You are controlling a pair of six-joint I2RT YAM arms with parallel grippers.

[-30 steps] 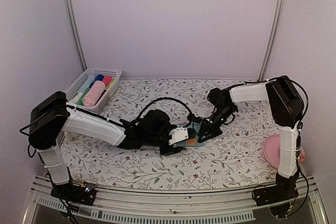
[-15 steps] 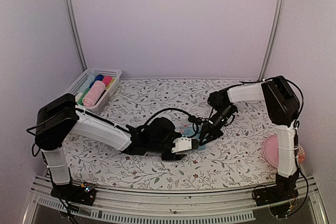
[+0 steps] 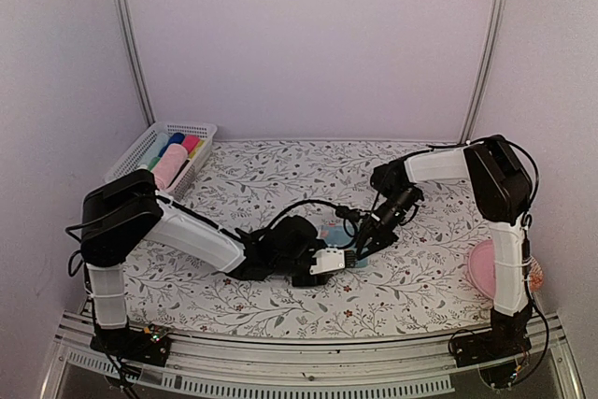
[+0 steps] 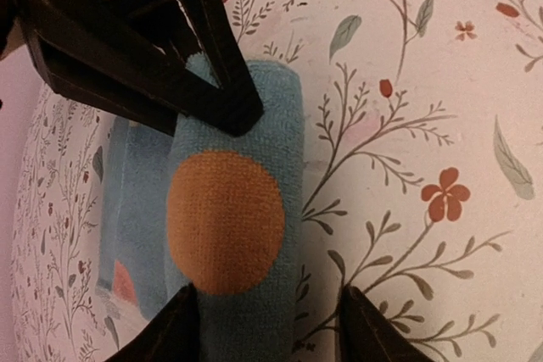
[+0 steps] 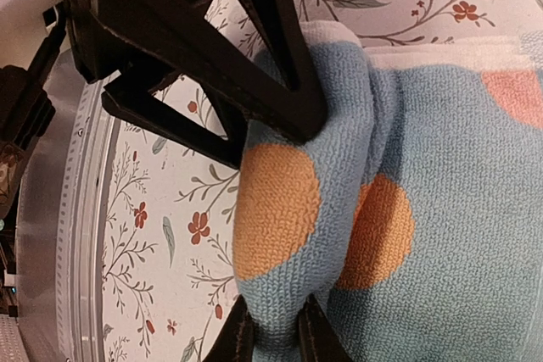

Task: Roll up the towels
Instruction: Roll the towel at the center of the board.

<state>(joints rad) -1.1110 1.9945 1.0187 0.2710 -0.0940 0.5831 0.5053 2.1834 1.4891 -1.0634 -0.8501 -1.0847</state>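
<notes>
While the overhead camera hides most of the light blue towel under both grippers at mid-table, the wrist cameras show it plainly: a partly finished roll, some of it still flat, with orange dots lying on the floral tablecloth. The left gripper straddles that roll, jaws roughly half open, one finger at its side and the other just clear of it. The right gripper is pinched nearly closed on a fold at the roll's edge. Only the overhead view catches the pink towel, rolled in the white basket at far left.

L fingers apart; R fingers pinched tight.
</notes>
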